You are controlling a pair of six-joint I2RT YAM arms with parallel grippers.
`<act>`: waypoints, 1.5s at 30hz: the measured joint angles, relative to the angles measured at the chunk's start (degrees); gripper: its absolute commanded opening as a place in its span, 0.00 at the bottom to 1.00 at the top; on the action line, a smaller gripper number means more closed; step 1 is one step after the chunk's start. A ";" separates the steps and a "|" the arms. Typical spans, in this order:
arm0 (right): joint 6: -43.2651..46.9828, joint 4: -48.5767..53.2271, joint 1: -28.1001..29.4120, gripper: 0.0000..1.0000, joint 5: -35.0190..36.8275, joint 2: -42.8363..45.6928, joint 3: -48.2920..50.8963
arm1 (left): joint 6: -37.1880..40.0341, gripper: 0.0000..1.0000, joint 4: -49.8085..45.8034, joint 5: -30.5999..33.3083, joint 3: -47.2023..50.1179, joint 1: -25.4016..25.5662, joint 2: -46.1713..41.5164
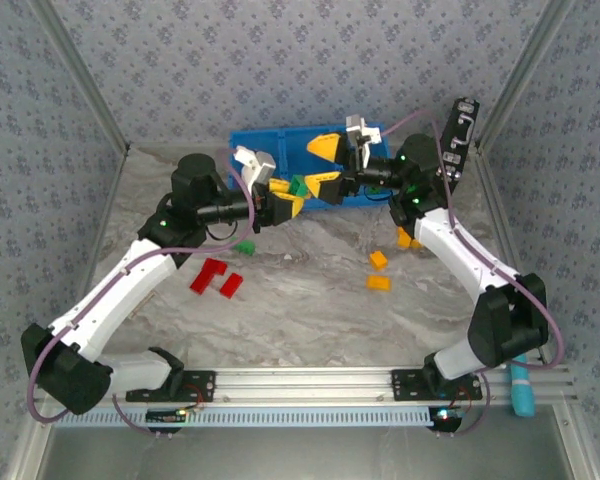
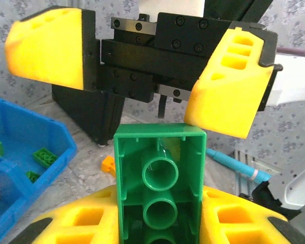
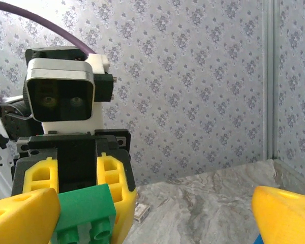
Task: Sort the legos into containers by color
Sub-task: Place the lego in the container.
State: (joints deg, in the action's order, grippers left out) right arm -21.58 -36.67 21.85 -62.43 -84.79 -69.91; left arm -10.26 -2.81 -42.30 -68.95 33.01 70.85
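Green lego (image 2: 160, 188) in left gripper (image 2: 160, 226), green bricks (image 2: 43, 156) in blue bin (image 2: 60, 140)

The bin (image 1: 242, 140) stands at the far middle of the bench (image 1: 310, 320), with an upright case (image 1: 460, 135) to its right near the far corner. By its near wall the left hand (image 1: 292, 197) grips a brick (image 1: 298, 185), just left of the wide-spread right hand (image 1: 325, 166). Three loose bricks (image 1: 208, 272) lie nearer and to the left of the bin, and four more bricks (image 1: 378, 283) lie nearer and to its right.

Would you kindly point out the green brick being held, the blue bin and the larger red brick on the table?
green brick (image 2: 160, 193): left wrist view, its hollow underside.
blue bin (image 1: 285, 148): top external view, bare left part.
larger red brick (image 1: 209, 274): top external view, its middle.
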 measured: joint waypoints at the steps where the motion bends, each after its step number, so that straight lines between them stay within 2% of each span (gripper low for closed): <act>1: 0.59 0.00 0.07 0.99 -0.13 0.04 0.00 | -0.57 0.28 -0.09 -0.66 -0.17 0.00 0.26; 6: 2.97 0.72 0.55 0.98 -1.55 0.04 -1.25 | -1.79 0.28 -0.44 -2.64 -1.03 -0.09 1.18; 10: 5.44 3.82 2.99 0.96 -5.81 0.00 -2.89 | -1.16 0.28 -0.37 -2.82 -2.91 0.04 1.31; 16: 18.18 21.79 3.23 0.92 -9.79 0.57 -9.81 | 0.83 0.28 -1.68 -3.04 -3.63 0.57 0.83; 24: 31.41 39.95 4.28 0.72 -13.84 0.92 -14.93 | 0.83 0.28 -0.31 -3.17 -4.42 0.48 0.81; 26: 32.94 42.36 4.17 0.71 -14.12 0.92 -15.65 | 0.96 0.28 -0.35 -3.37 -4.42 0.55 0.79; 30: 34.21 44.74 4.11 0.67 -14.16 0.85 -16.48 | 1.53 0.28 -0.76 -3.54 -4.42 0.66 0.63; 37: 34.34 46.69 3.63 0.49 -15.54 0.00 -19.17 | 2.49 0.28 -1.29 -2.71 -4.39 1.31 -0.96; 42: 34.60 49.42 3.65 0.44 -17.14 -0.90 -21.57 | 3.48 0.28 -1.31 -2.71 -4.39 1.90 -1.68; 45: 35.39 51.67 3.80 0.32 -17.90 -1.16 -22.43 | 4.07 0.30 -1.46 -2.97 -4.39 2.05 -1.75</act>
State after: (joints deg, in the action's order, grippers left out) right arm 13.80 15.00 25.65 -80.34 -85.95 -92.33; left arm -6.20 -4.27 -45.28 -73.34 35.07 69.10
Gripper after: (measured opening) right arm 0.388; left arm 0.312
